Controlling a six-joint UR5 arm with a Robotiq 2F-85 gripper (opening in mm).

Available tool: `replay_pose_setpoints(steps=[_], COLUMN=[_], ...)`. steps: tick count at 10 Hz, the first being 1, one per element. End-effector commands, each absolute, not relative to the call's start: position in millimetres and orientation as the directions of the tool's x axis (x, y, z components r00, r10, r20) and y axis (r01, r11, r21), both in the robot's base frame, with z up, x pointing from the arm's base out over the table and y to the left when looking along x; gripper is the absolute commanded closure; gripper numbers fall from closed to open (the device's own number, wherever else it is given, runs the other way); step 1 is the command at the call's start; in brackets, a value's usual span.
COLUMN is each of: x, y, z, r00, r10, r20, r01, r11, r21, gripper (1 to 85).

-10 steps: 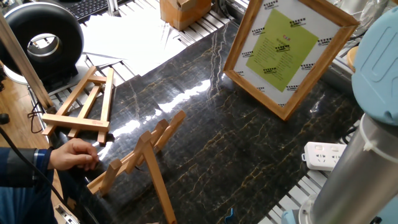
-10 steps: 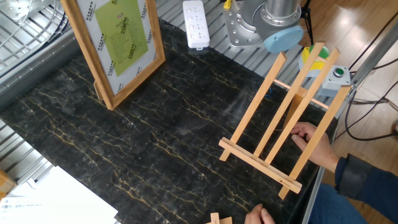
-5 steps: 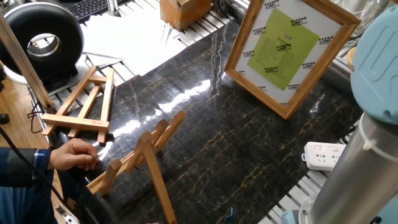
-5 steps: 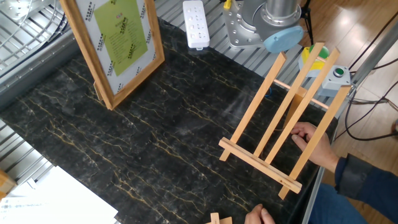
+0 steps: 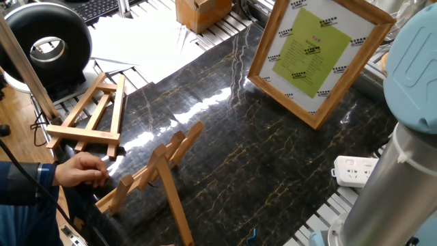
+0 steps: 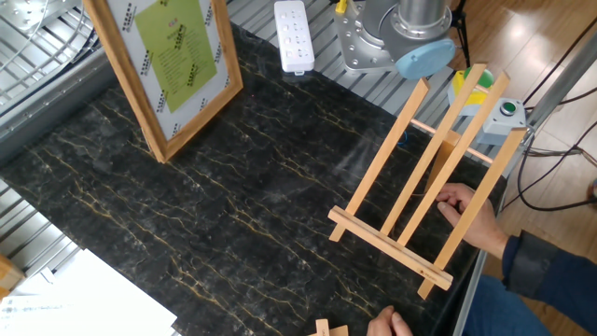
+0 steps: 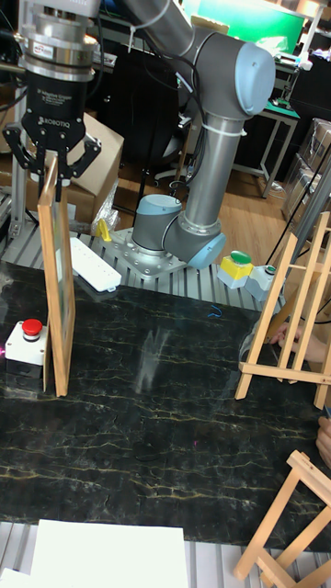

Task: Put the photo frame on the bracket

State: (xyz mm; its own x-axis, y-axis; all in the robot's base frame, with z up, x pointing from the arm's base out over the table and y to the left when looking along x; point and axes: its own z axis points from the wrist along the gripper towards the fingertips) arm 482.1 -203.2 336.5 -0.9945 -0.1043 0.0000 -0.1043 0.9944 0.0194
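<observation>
The photo frame point(image 5: 317, 58) point(image 6: 168, 65), light wood around a white sheet with a yellow-green panel, stands upright at one end of the black marble table point(image 6: 233, 205). The tall fixed view shows the frame point(image 7: 59, 285) edge-on, with my gripper point(image 7: 52, 173) shut on its top edge from above. Whether its lower edge touches the table I cannot tell. The bracket point(image 6: 424, 191) point(image 5: 153, 167) point(image 7: 292, 303), a pale easel with four long slats and a bottom ledge, stands at the opposite end, well away from the frame. A person's hand point(image 6: 471, 215) steadies it.
A smaller wooden easel point(image 5: 92, 113) point(image 7: 290, 519) stands near the bracket. A white power strip point(image 6: 294, 33) point(image 7: 92, 262) lies by the robot base point(image 7: 170, 234). A red button box point(image 7: 23, 344) stands right beside the frame. A second hand point(image 6: 392, 322) shows at the table edge.
The photo frame has shifted slightly sideways in both fixed views. The bracket and the hand on it have not moved.
</observation>
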Motion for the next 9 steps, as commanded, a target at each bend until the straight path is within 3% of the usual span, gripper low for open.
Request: replay_pose_setpoints(steps=[1, 4, 9], x=[486.9, 488.3, 498.6], y=[-204.0, -214.8, -212.8], z=[337.2, 337.3, 337.6], r00=[-0.992, -0.977, -0.973], r10=[-0.128, -0.211, -0.223], r20=[-0.016, -0.014, -0.054], r01=[-0.128, -0.211, -0.221], r11=[0.992, 0.977, 0.975], r21=[0.017, -0.026, -0.027], gripper=[84.7, 84.7, 84.7])
